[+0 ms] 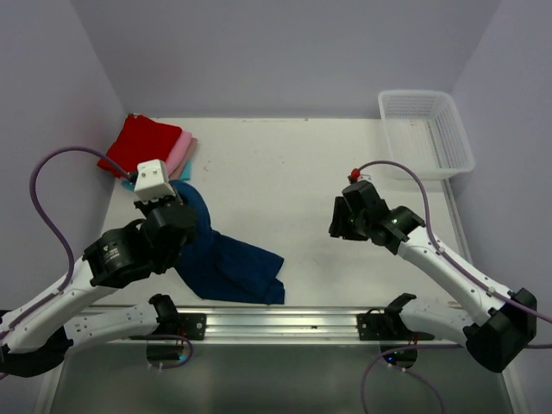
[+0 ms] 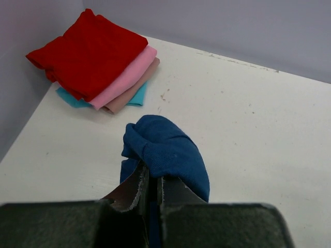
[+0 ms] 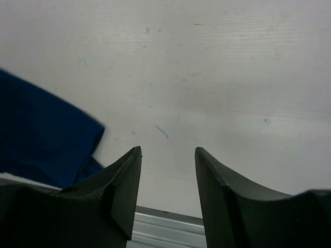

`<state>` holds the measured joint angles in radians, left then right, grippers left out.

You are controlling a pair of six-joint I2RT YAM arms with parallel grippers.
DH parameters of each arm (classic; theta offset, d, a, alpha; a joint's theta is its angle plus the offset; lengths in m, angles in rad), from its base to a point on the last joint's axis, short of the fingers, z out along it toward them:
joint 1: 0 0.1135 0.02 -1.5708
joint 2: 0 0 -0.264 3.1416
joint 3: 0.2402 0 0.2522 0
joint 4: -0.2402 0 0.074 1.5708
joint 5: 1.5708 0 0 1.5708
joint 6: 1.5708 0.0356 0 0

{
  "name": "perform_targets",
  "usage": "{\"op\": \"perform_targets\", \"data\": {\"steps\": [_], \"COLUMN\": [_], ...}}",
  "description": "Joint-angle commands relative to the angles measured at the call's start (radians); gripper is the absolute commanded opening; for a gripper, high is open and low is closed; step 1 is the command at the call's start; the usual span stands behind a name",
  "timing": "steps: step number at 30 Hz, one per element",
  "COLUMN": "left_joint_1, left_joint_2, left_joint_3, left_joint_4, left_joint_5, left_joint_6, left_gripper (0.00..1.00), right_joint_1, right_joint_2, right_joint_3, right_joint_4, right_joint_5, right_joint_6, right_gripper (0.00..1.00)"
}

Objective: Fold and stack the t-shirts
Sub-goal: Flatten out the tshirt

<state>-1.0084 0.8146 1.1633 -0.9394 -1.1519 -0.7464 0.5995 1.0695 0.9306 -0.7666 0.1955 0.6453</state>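
Observation:
A navy blue t-shirt (image 1: 228, 263) lies bunched near the table's front left, and one end of it rises into my left gripper (image 1: 172, 207). That gripper (image 2: 153, 178) is shut on a fold of the navy cloth (image 2: 168, 147). A folded stack of t-shirts sits at the back left: red (image 1: 138, 145) on top, pink (image 1: 179, 152) and teal (image 1: 128, 184) beneath. The left wrist view shows the same red (image 2: 90, 51), pink (image 2: 126, 75) and teal (image 2: 135, 96) pile ahead. My right gripper (image 1: 338, 222) hovers over bare table, open and empty (image 3: 167, 152), with the navy shirt's edge (image 3: 41, 134) to its left.
A white plastic mesh basket (image 1: 425, 131) stands at the back right corner. A metal rail (image 1: 285, 321) runs along the near edge between the arm bases. Purple walls close in the table on three sides.

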Motion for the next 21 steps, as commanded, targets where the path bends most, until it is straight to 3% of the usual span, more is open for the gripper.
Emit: {"op": "perform_targets", "data": {"steps": [1,10,21], "left_joint_1": [0.002,0.002,0.002], "left_joint_2": [0.012,0.008,-0.025], "left_joint_3": [0.045,0.033,-0.005], "left_joint_4": [0.088,0.065,0.053], "left_joint_5": [-0.023,-0.014,-0.011], "left_joint_6": [0.044,0.010,-0.030], "left_gripper": [0.00,0.00,0.00], "right_joint_1": [0.083,0.261,0.572], "right_joint_2": [0.056,0.268,0.518], "right_joint_3": [-0.007,0.008,0.148], "right_joint_4": [0.165,0.369,0.432], "right_joint_5": [-0.111,-0.183,-0.191], "right_joint_6": [0.028,0.059,0.085], "right_gripper": [0.49,0.37,0.35]}}
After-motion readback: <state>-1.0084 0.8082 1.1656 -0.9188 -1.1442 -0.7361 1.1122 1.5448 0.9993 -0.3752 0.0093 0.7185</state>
